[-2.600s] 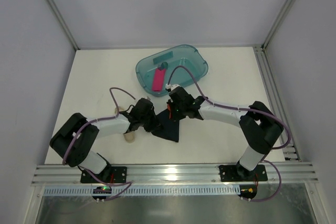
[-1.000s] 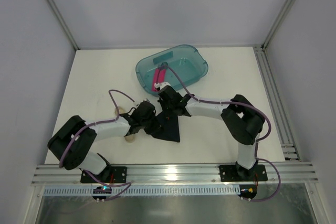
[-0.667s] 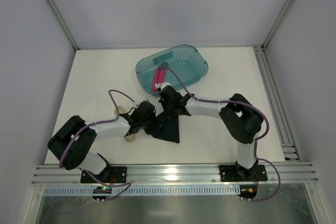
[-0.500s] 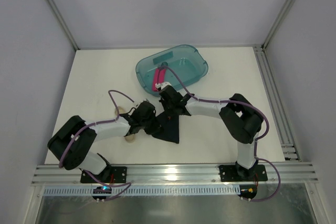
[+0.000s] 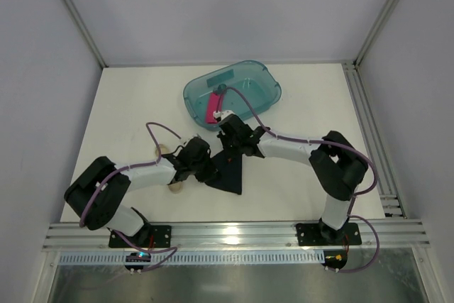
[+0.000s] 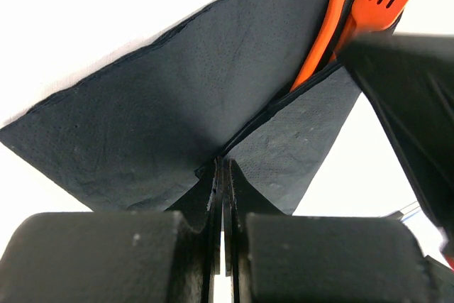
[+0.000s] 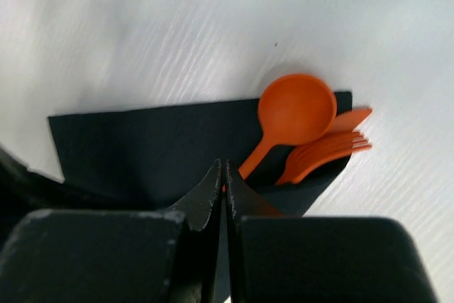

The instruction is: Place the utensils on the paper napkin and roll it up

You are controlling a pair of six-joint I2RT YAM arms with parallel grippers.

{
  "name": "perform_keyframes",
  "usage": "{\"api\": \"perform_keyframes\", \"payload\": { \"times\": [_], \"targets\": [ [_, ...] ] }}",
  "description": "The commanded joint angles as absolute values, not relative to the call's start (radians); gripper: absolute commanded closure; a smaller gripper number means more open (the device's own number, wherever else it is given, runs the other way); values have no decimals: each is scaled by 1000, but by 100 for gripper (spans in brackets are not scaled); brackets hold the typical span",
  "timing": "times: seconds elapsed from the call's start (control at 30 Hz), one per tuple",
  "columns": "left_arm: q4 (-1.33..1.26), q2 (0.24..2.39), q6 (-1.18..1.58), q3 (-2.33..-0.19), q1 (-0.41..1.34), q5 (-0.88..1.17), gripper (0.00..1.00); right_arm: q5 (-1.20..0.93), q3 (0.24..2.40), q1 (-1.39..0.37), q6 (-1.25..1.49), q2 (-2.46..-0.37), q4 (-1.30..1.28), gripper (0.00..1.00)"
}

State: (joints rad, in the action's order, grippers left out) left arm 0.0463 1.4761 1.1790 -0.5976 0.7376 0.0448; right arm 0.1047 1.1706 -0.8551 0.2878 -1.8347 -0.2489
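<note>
The black paper napkin point(image 5: 233, 174) lies at the table's middle, partly folded over the orange utensils. In the right wrist view an orange spoon point(image 7: 295, 108) and fork point(image 7: 325, 152) stick out of the napkin point(image 7: 135, 150). They also show in the left wrist view point(image 6: 340, 12), between napkin layers point(image 6: 177, 104). My left gripper point(image 5: 208, 169) point(image 6: 222, 164) is shut, pinching a raised fold of the napkin at its left side. My right gripper point(image 5: 230, 151) point(image 7: 223, 167) is shut, its tips down on the napkin by the spoon's handle. The utensils are mostly hidden in the top view.
A teal translucent tub point(image 5: 273, 89) stands behind the napkin, with a pink flat bar point(image 5: 211, 108) in it. A pale beige tube point(image 5: 174, 186) lies under my left arm. The right gripper's dark body point(image 6: 411, 97) fills the right of the left wrist view.
My right arm's elbow has swung out to the right while its gripper stayed at the napkin's far end. My left gripper has held still on the napkin.
</note>
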Motion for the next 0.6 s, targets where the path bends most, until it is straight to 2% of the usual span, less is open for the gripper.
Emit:
{"api": "perform_keyframes", "payload": {
  "times": [0.0,0.23,0.57],
  "targets": [
    [137,1486,1175,-561,747,-26,100,13,1097,-856,368,-1734,-267,96],
    [120,1496,1190,-568,758,-29,100,-80,1014,-883,422,-1690,-224,96],
    [138,1491,1204,-571,773,-49,100,-11,989,-913,431,-1744,-248,96]
  ]
}}
